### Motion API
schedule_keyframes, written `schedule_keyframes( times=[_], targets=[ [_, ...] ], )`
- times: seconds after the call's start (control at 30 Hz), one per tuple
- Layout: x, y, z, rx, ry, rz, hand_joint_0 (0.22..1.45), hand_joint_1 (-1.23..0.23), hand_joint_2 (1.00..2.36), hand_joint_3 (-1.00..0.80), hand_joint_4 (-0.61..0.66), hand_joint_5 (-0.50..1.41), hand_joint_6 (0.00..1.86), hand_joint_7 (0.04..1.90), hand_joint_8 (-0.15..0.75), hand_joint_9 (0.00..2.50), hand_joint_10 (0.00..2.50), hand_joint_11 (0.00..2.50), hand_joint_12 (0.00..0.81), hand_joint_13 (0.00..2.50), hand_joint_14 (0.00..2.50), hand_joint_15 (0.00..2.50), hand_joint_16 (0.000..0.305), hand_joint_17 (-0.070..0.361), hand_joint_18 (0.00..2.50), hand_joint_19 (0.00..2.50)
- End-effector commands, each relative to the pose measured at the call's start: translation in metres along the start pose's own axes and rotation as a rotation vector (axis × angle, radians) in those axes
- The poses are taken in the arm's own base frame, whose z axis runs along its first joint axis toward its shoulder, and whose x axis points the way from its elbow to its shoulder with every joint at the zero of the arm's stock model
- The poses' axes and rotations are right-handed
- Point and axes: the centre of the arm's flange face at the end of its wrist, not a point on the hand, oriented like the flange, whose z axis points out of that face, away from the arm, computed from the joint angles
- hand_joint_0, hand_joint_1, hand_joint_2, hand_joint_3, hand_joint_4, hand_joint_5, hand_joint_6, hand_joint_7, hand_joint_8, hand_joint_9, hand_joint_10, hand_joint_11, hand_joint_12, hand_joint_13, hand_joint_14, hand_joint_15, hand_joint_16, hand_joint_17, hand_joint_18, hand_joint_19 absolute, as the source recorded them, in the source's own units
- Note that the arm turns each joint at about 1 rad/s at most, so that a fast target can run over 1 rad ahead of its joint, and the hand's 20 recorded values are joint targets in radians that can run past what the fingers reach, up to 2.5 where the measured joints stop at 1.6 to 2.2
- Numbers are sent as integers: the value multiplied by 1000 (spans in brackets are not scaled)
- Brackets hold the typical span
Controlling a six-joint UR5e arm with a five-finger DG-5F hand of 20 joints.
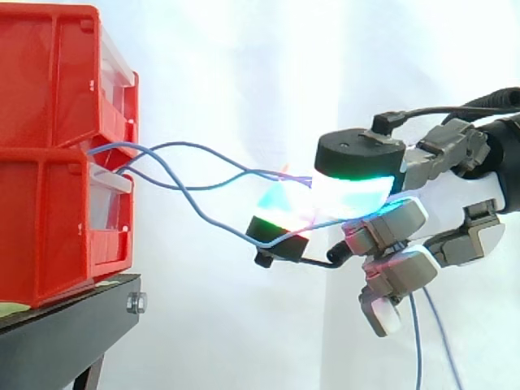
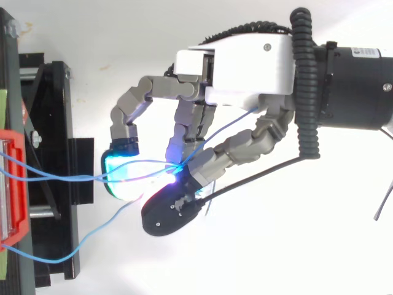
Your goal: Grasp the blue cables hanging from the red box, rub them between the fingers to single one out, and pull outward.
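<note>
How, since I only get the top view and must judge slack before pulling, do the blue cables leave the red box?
Observer: From the side, the blue cables come out of the gap between two stacked red bins.
Operator: Taut?
Observer: No; one sags well below the others before reaching the hand.
Operator: Past the hand?
Observer: Loose ends hang down below it.

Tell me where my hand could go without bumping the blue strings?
Free: above the blue cables, between the red bins and the hand; also under them, beside the black stand. Crowded: where the fingers pinch the cables.
</note>
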Motion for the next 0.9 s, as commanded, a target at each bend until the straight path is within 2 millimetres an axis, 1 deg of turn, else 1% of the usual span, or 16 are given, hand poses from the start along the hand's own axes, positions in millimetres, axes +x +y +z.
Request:
schedule_keyframes(
  times=[0.0, 0.13, 0.3, 0.37, 0.47, 0.57, 0.73, 0.8, 0.83, 0.87],
  targets=[
    [0, -1, 1, 0, 0, 0, 568, -803, 1000, -500, 30, -161, 892, 879, 238, 1356, 17, 1421, 342, 1275, 31, 989, 52, 117, 905, 678],
    [0, 0, 0, -1, 0, 0, 508, -727, 1000, -500, 43, -159, 887, 866, 264, 1372, 13, 1405, 359, 1295, 28, 975, 56, 126, 926, 679],
    [0, 0, 0, 0, 2, 0, 492, -665, 1000, -500, 52, -160, 883, 858, 266, 1388, 12, 1381, 368, 1300, 29, 982, 58, 131, 934, 680],
    [0, 0, 0, -2, 1, 0, 510, -645, 1000, -500, 47, -161, 880, 864, 258, 1383, 14, 1411, 359, 1297, 28, 984, 57, 128, 921, 688],
    [0, 0, 0, -2, 1, 0, 599, -618, 1002, -475, 27, -158, 875, 901, 221, 1374, 16, 1419, 332, 1285, 29, 992, 53, 119, 888, 713],
    [0, -1, 1, 0, 2, 0, 604, -628, 1007, -408, 8, -157, 877, 919, 228, 1380, 17, 1421, 330, 1286, 30, 1002, 53, 119, 891, 715],
    [0, 0, 1, -2, 1, 0, 610, -673, 1012, -327, 17, -165, 887, 892, 230, 1359, 15, 1424, 335, 1282, 30, 1004, 53, 119, 891, 714],
    [0, 2, 0, -5, 1, 1, 629, -750, 1013, -317, 24, -171, 892, 870, 237, 1335, 14, 1418, 340, 1273, 30, 996, 53, 120, 893, 697],
    [-1, 2, 0, -4, 0, 1, 653, -805, 1012, -336, 25, -172, 893, 864, 226, 1318, 14, 1415, 339, 1266, 30, 993, 53, 119, 894, 686],
    [-1, 2, 0, -3, 0, 1, 685, -846, 1008, -391, 13, -173, 892, 866, 227, 1312, 15, 1421, 338, 1259, 31, 993, 52, 118, 895, 675]
  ],
)
